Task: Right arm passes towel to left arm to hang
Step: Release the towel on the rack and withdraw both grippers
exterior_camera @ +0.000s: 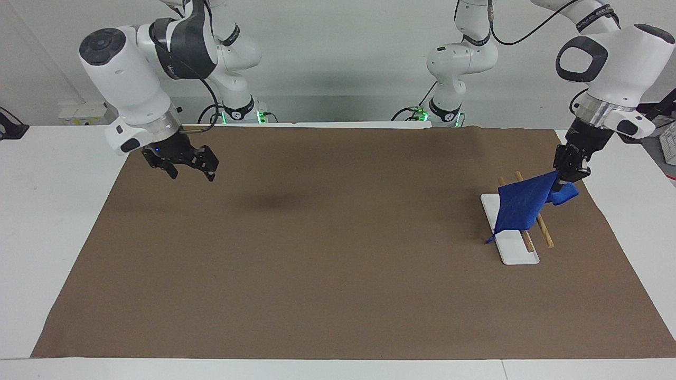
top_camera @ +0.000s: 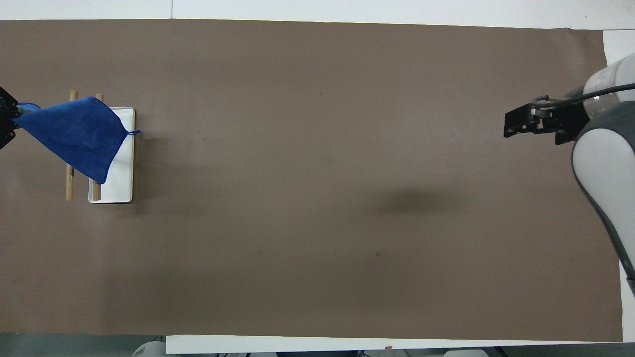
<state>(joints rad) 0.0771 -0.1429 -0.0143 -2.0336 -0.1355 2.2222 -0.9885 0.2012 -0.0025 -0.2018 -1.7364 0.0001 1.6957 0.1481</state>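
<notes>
My left gripper (exterior_camera: 570, 171) is shut on one corner of the bright blue towel (exterior_camera: 520, 208) and holds it over the rack's two wooden rods (exterior_camera: 544, 232). The towel drapes down across the rods toward the rack's white base (exterior_camera: 515, 253); its loop string hangs at the low corner. In the overhead view the towel (top_camera: 79, 134) spreads over the rods and the left gripper sits at the frame's edge (top_camera: 6, 121). My right gripper (exterior_camera: 185, 163) is open and empty over the mat at the right arm's end; it also shows in the overhead view (top_camera: 528, 124).
A brown mat (exterior_camera: 317, 253) covers the table's middle, with white table (exterior_camera: 53, 211) at both ends. The rack stands at the left arm's end of the mat.
</notes>
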